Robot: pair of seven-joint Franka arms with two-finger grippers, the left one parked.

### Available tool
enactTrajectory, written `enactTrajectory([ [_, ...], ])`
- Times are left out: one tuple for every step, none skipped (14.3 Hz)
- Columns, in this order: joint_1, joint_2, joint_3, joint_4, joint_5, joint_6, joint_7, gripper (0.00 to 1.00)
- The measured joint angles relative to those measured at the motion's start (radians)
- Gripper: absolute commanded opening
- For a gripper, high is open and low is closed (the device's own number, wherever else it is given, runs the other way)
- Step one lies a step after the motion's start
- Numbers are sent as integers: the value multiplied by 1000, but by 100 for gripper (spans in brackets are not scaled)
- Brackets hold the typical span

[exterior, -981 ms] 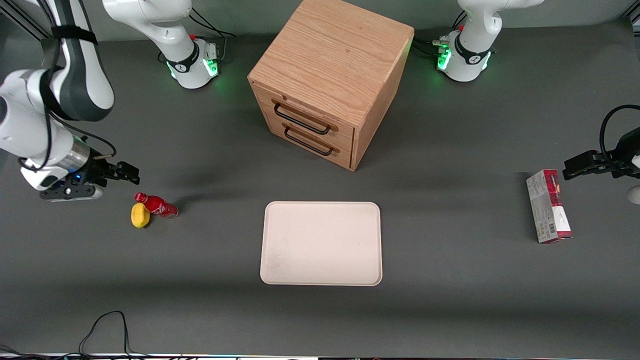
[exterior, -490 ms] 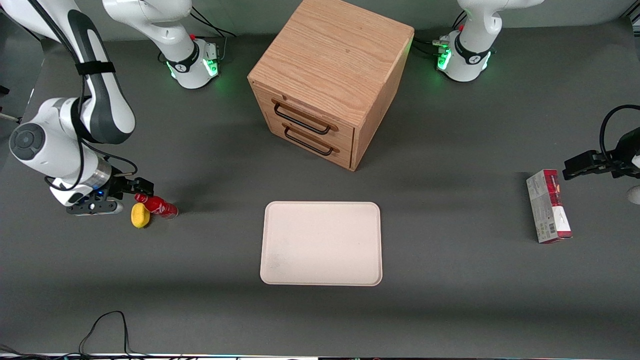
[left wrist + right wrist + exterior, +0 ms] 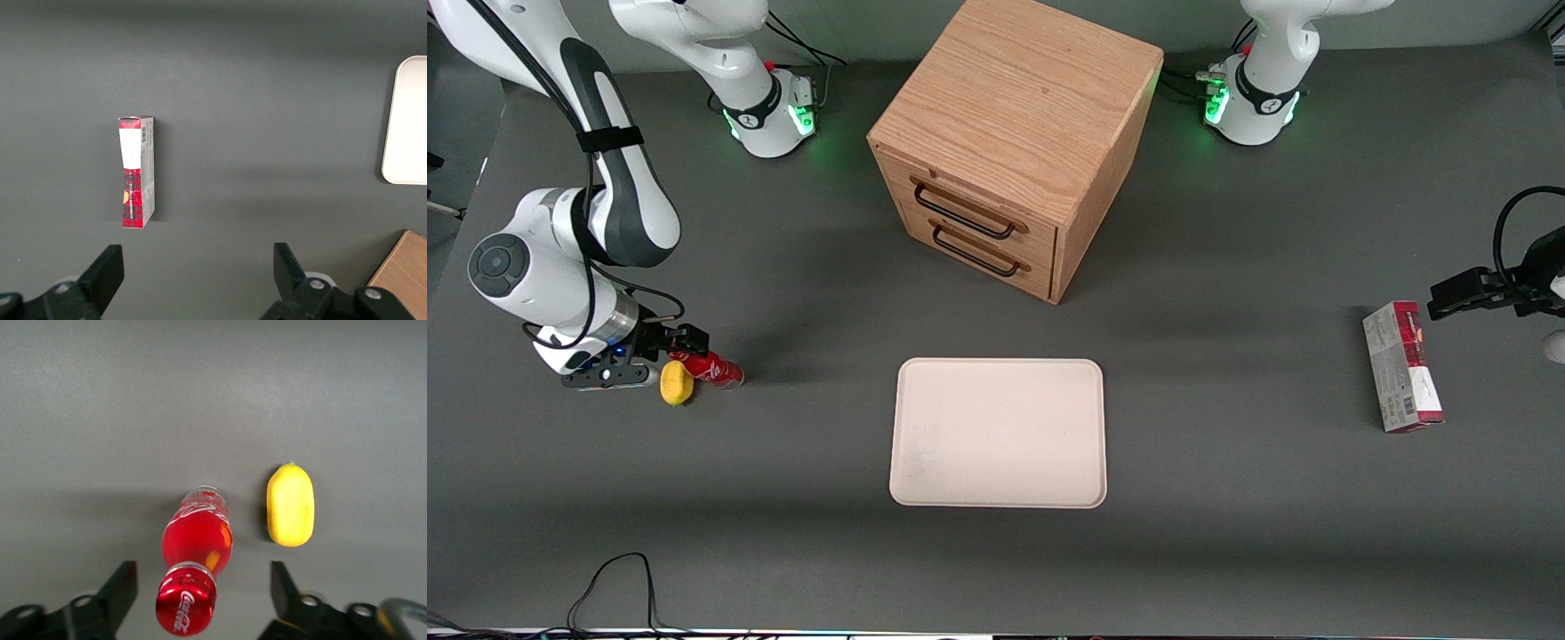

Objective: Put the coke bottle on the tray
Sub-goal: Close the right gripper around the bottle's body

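Gripper [image 3: 685, 342] open wide, holding nothing, fingers either side of coke bottle [image 3: 194, 560] cap, seemingly just above; lemon [image 3: 290, 505] beside bottle; tray [image 3: 998, 433] well apart.

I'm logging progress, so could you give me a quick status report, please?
Gripper open, over coke bottle cap. Bottle upright on table, ungrasped. Lemon close beside it. Tray bare.

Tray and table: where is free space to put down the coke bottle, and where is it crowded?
The tray is wholly bare, and bare table surrounds it, up to the wooden cabinet and the carton. It is crowded only at the working arm's end: the open gripper hangs over the coke bottle, and the lemon lies close beside the bottle.
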Motion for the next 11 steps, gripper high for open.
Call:
enactTrajectory([
  [2, 0, 0, 0, 0, 0, 0, 22],
  [7, 0, 0, 0, 0, 0, 0, 15],
  [13, 0, 0, 0, 0, 0, 0, 12],
  [17, 0, 0, 1, 0, 0, 0, 8],
  [17, -1, 0, 2, 0, 0, 0, 3],
  [17, -1, 0, 2, 0, 0, 0, 2],
  [17, 0, 0, 2, 0, 0, 0, 2],
  [17, 0, 0, 2, 0, 0, 0, 2],
  [17, -1, 0, 2, 0, 0, 0, 2],
  [17, -1, 0, 3, 0, 0, 0, 1],
  [17, -1, 0, 7, 0, 0, 0, 1],
])
